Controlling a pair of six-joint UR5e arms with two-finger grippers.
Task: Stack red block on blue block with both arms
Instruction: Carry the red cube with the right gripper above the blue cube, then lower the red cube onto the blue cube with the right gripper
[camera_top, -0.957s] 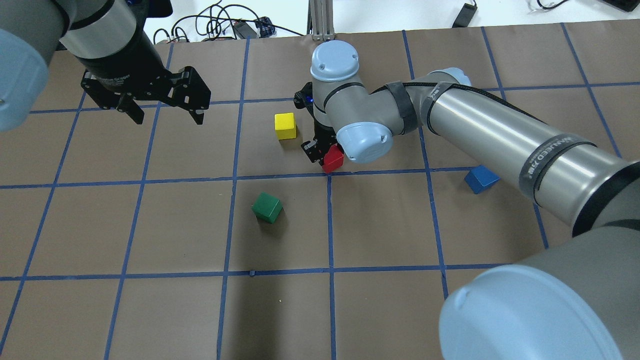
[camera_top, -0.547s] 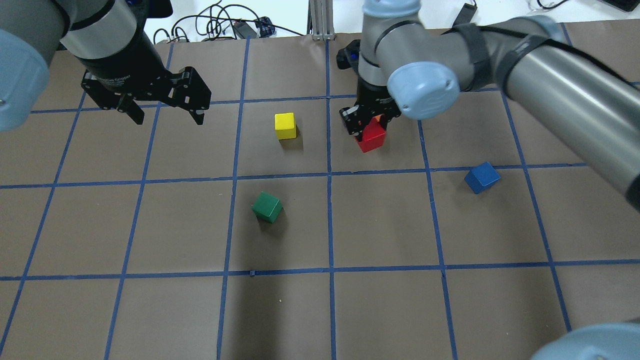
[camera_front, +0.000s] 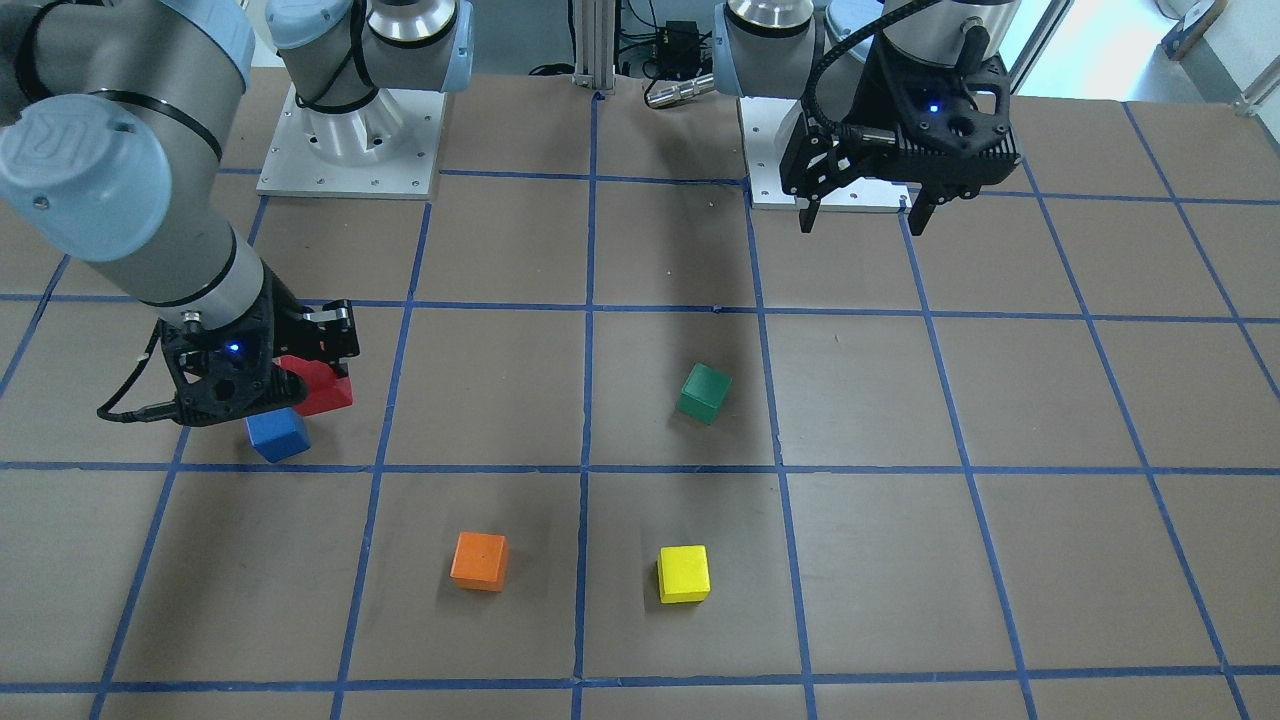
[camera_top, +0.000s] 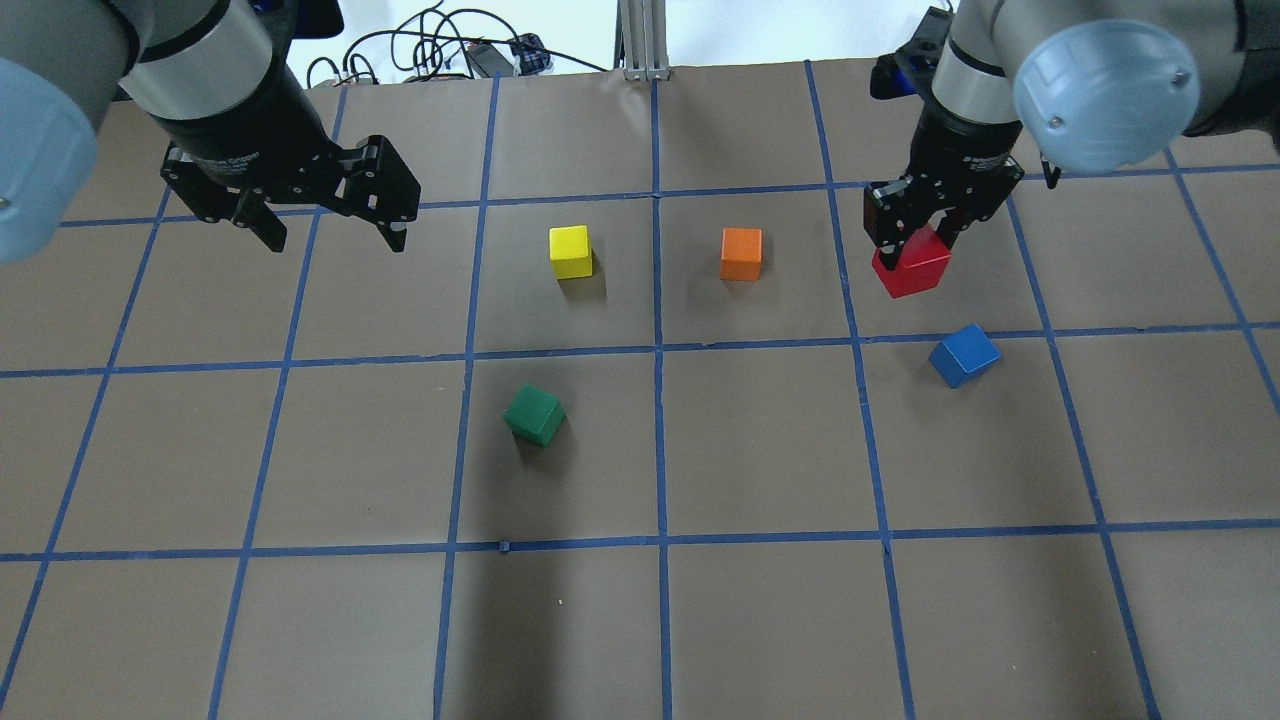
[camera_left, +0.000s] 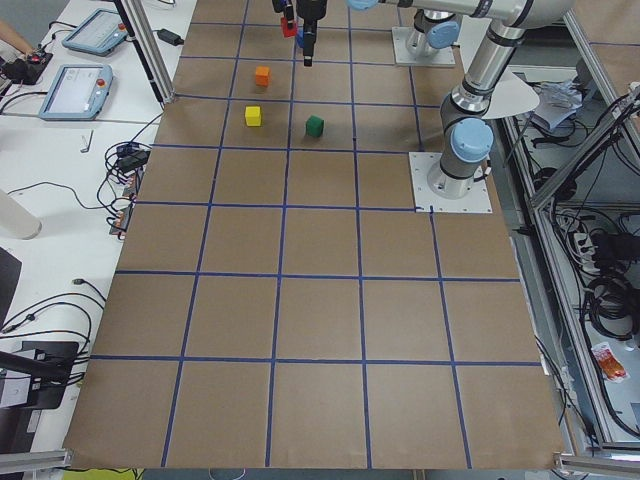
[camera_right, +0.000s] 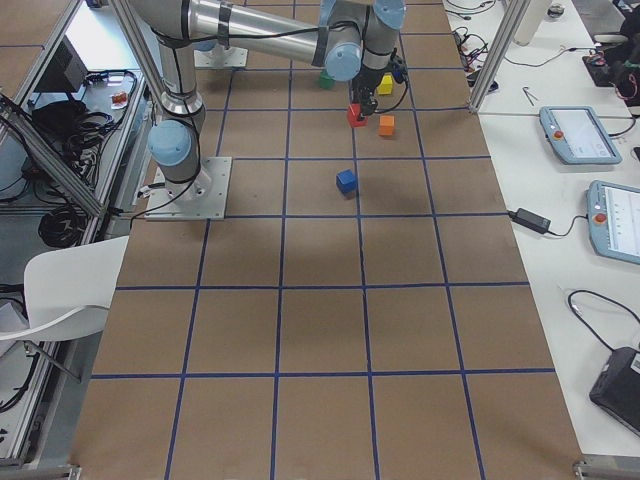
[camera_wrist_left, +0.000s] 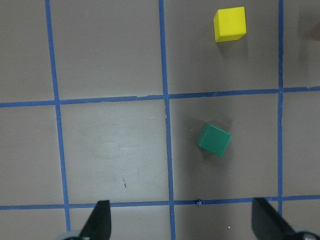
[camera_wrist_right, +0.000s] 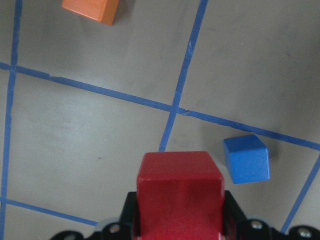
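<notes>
- Overhead exterior view, starting nearest the robot: we see the green block (camera_top: 534, 415) lying alone on the brown table (camera_top: 760, 620). It is left of the centre line and turned askew to the blue tape grid (camera_top: 660, 450).
- A little farther out and well off to the right, the blue block (camera_top: 964, 355) sits on the table, also askew, just beside a tape line. Nothing touches it.
- Beyond it, the right gripper (camera_top: 915, 245) has the red block (camera_top: 912, 268) in its grasp. The two black fingers press on opposite faces, and the lower part of the block hangs out below the fingertips.
- From the right wrist camera, the red block fills the space between the jaws. The blue block lies ahead of it and off to the picture's right, apart from it and not underneath.
- We think the red block is lifted clear of the table, though no view shows the gap plainly.
- At about the same depth, the orange block (camera_top: 741, 253) and the yellow block (camera_top: 571, 251) rest on the table in adjoining squares, one on each side of the centre tape line. Both sit square to the grid.
- The left gripper (camera_top: 336, 238) hangs over the far left of the table, its jaws spread wide with nothing between them. Its wrist camera looks down on the green and yellow blocks.
- Farthest off, cables (camera_top: 430, 45) lie past the table's back edge.
</notes>
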